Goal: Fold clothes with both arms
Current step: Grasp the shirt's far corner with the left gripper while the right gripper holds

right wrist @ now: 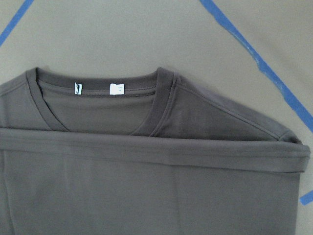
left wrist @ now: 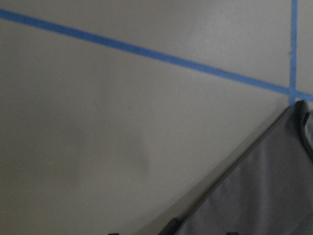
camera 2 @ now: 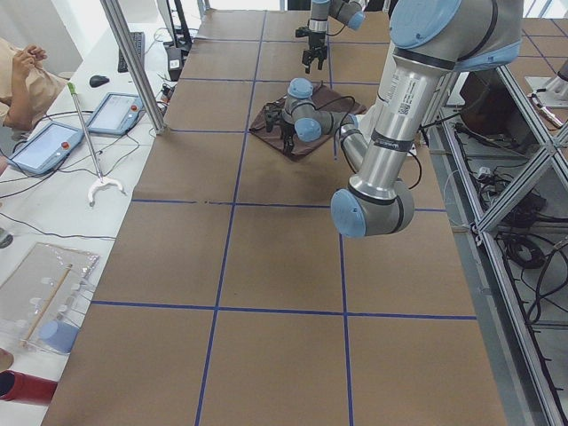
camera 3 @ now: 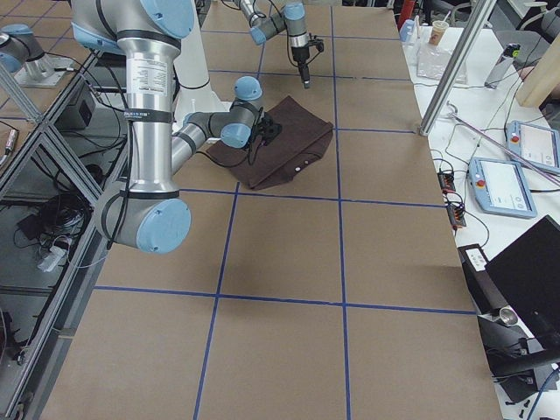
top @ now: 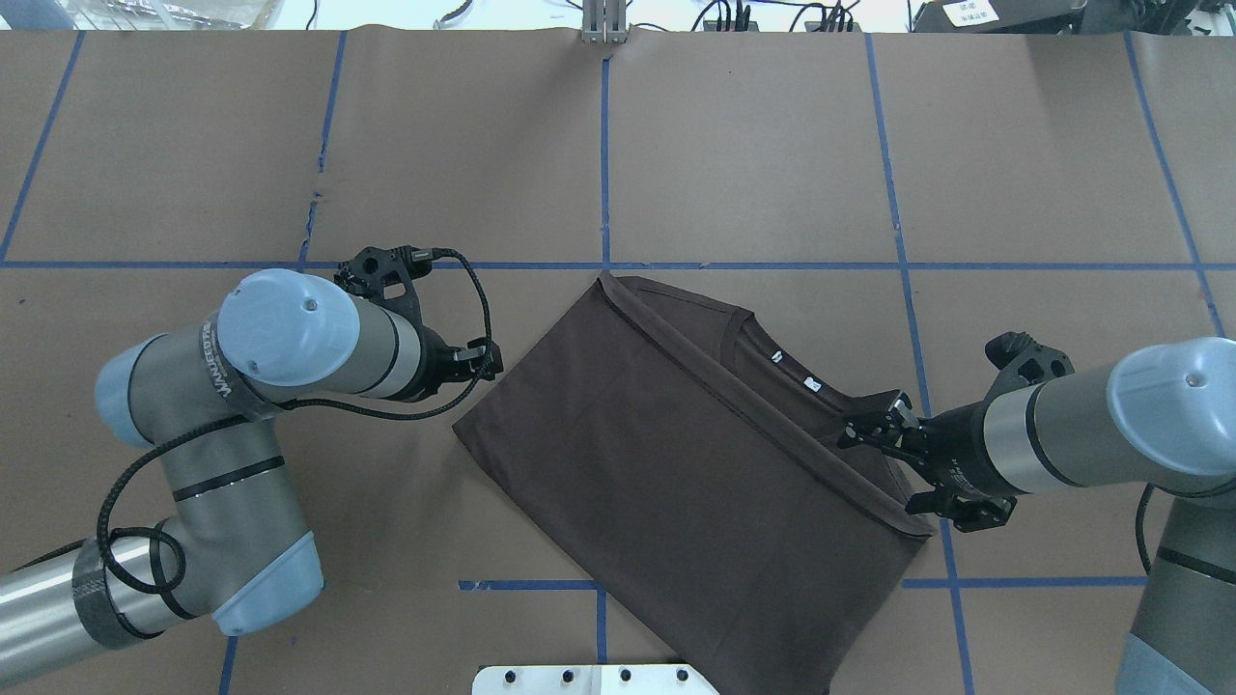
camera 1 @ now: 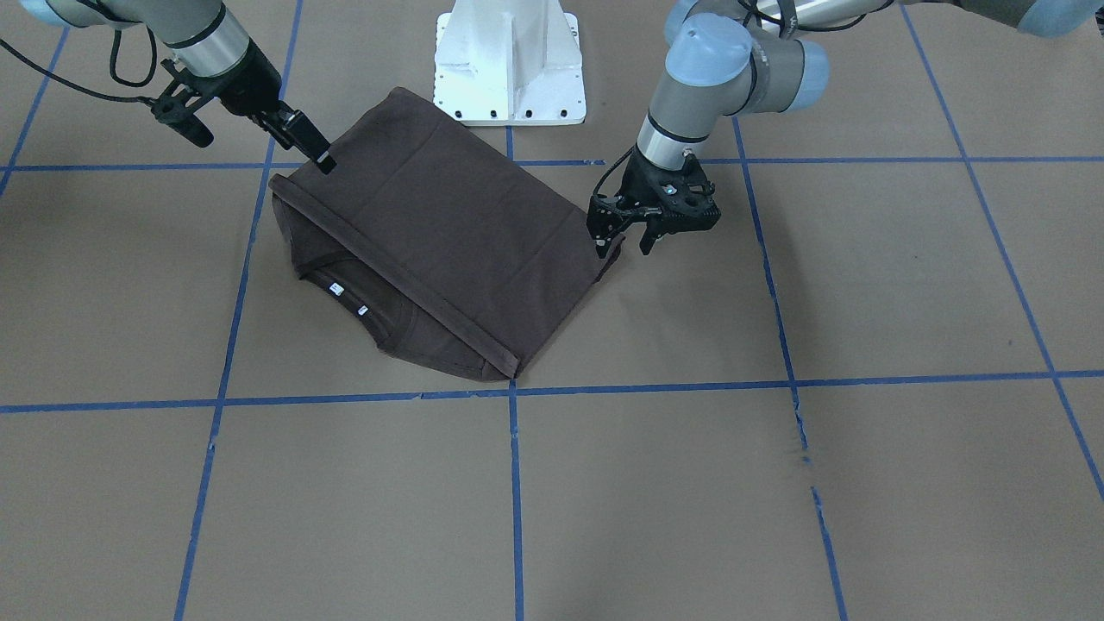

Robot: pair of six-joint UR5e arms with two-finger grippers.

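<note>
Brown T-shirt [camera 1: 448, 224] lies folded hem-toward-collar on the table [camera 1: 776, 483], with the spread, empty left gripper [camera 1: 623, 244] at one side edge and the right gripper [camera 1: 323, 159], seemingly spread too, at the other; pinching only the top layer would likely drag the fold askew.

left tool [camera 1: 623, 245], right tool [top: 881, 470]: both open

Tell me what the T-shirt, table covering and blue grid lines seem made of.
T-shirt: soft matte knit, probably cotton jersey; ribbed collar, stitched hems, limp folds.
Table covering: probably matte brown paper or card; flat, no sheen.
Grid lines: likely blue tape, worn in spots.
</note>
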